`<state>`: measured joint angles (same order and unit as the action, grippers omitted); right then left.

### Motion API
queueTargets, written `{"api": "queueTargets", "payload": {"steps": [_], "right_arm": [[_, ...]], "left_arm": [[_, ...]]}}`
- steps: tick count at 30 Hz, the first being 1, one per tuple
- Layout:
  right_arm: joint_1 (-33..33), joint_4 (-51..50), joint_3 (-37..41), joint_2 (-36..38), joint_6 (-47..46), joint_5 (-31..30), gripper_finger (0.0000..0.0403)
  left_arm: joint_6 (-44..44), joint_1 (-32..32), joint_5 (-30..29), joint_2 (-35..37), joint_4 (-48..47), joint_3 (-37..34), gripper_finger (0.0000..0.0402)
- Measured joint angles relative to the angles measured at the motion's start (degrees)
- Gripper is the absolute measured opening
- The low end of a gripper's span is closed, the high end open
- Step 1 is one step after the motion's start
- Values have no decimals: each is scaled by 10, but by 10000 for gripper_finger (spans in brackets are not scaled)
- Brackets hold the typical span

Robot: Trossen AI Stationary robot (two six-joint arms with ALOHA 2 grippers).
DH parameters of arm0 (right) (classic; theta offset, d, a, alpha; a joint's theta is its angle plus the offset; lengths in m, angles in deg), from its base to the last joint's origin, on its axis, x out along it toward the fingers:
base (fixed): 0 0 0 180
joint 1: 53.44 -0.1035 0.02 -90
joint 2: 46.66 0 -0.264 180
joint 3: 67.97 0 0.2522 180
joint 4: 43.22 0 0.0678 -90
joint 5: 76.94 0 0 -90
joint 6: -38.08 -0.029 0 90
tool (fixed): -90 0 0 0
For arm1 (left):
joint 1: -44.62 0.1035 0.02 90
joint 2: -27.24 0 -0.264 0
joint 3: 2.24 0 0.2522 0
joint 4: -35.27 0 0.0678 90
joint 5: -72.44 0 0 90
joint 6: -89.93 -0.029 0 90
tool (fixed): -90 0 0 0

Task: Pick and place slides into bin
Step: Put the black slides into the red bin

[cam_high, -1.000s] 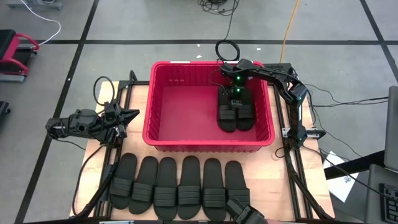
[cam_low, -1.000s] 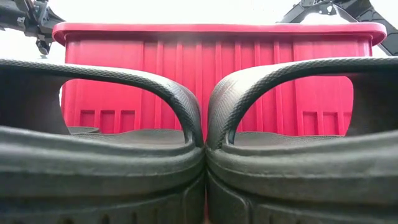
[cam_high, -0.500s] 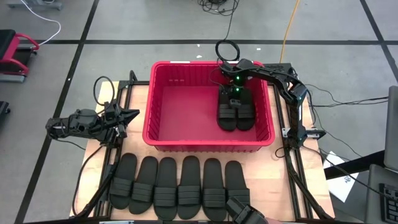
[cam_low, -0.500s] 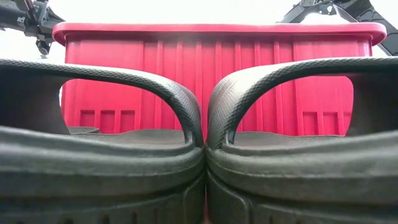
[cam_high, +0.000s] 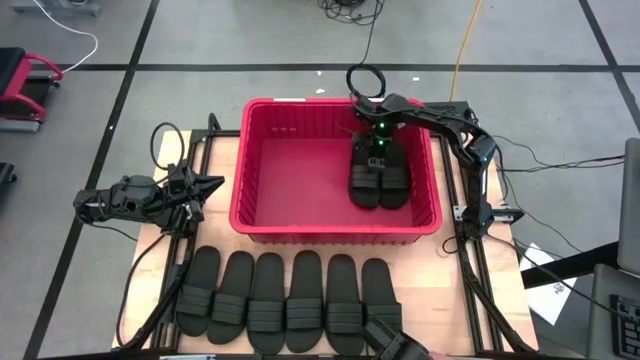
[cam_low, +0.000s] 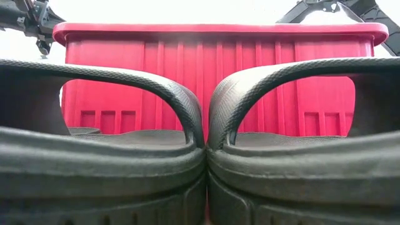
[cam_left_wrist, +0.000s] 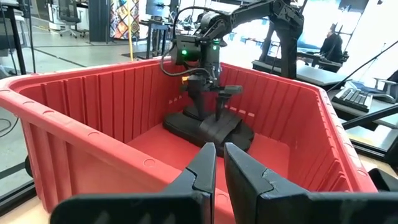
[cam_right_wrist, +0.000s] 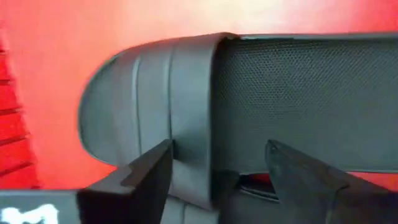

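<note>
Two slides (cam_high: 379,180) lie in the bin (cam_high: 262,221), directly below my spread, released right gripper (cam_high: 376,163), arm reaching downward. My left gripper (cam_high: 212,185) waits pinched shut beside the bin.

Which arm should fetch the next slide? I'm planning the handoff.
Probably left: the left gripper waits empty nearer the row of slides; the right gripper stands open inside the bin.

In the low view two slides (cam_low: 200,156) hide the bin's (cam_low: 219,69) lower wall.
</note>
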<state>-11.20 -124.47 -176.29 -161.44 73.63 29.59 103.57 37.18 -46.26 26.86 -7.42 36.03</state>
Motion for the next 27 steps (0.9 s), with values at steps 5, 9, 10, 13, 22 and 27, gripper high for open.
{"api": "queueTargets", "payload": {"steps": [5, 9, 10, 13, 22, 27], "right_arm": [[1, 1, 0, 26, -2, -22, 258], [1, 3, 0, 49, -5, -19, 257], [0, 3, 0, 55, -6, -17, 256], [-5, 21, 0, 78, -7, 25, 250], [-83, 134, 0, 80, -20, 75, 189], [-116, 187, 0, 40, -49, 64, 121]], "left_arm": [[0, 0, 1, 0, 0, 0, 31], [0, 0, 1, 0, 0, 0, 31], [-1, 0, 1, 0, 0, 0, 31], [-4, 0, 2, 0, 0, 0, 31], [-13, 0, 1, 0, -1, 0, 31], [-4, 0, 1, 0, -1, 0, 31]]}}
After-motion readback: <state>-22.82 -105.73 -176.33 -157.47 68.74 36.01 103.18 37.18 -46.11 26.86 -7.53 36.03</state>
